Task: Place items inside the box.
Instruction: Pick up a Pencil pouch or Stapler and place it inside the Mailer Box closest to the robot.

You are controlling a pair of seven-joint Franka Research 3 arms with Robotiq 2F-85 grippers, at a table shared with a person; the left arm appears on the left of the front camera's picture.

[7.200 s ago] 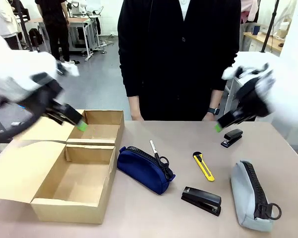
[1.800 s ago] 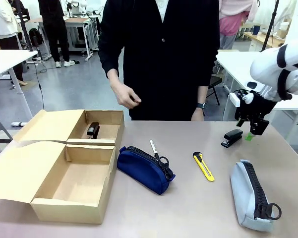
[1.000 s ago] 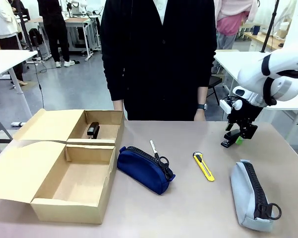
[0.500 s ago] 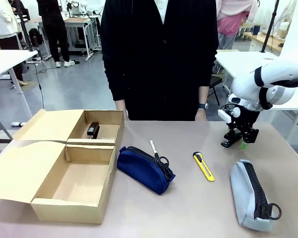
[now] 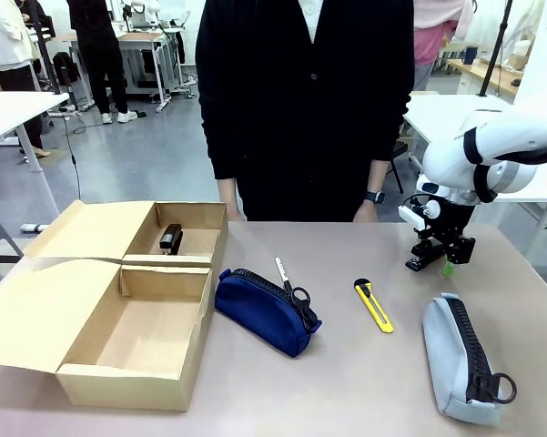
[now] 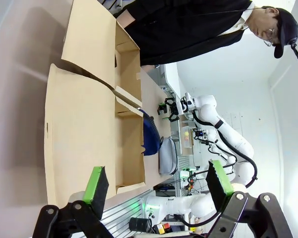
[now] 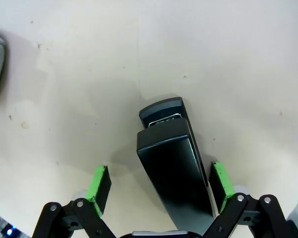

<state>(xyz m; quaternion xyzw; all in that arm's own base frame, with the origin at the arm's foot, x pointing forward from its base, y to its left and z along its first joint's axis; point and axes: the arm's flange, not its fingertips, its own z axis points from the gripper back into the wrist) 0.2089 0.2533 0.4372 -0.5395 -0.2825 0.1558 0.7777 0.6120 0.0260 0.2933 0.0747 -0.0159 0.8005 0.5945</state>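
Hanging over a small black stapler at the far right of the surface, the right hand has its two fingers spread apart. One green pad sits on each side of the stapler. The pads are not touching it, so nothing is gripped yet. The stapler lies flat on the surface, well apart from the box, which sits open at the left side.

The left hand is spread wide as well and holds nothing. It is off to the side of the box, looking along it.

I think the step now is picking up this stapler. The next move needs the right hand to go a little lower and squeeze the stapler by its long sides. Then it must lift it and carry it all the way across to the box. The stapler looks smooth and narrow, so a squeeze near its middle should hold best.

A second stapler lies in the far part of the box. The near part looks bare. Out on the surface are a navy pouch with scissors touching it, a yellow knife and a grey pouch.
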